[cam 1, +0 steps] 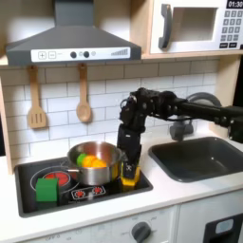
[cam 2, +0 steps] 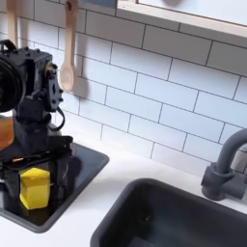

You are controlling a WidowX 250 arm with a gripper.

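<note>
My gripper (cam 1: 130,171) (cam 2: 37,178) points straight down over the front right corner of the black cooktop (cam 1: 57,197) (cam 2: 92,159). A small yellow block (cam 1: 130,175) (cam 2: 35,189) stands on the cooktop between its black fingers (cam 2: 66,166), one on each side. The jaws look slightly wider than the block, so the gripper appears open around it. A silver pot (cam 1: 106,159) with an orange item (cam 1: 93,162) inside stands just to the first exterior view's left of the gripper. A green block (cam 1: 46,190) lies on the front left burner.
A dark sink (cam 1: 204,157) (cam 2: 174,214) with a grey faucet (cam 1: 180,125) (cam 2: 228,170) lies on the right in both exterior views. A wooden spoon (cam 1: 84,95) (cam 2: 68,58) and a spatula (cam 1: 36,100) hang on the tiled wall. Range hood (cam 1: 71,40) and microwave (cam 1: 195,27) sit overhead.
</note>
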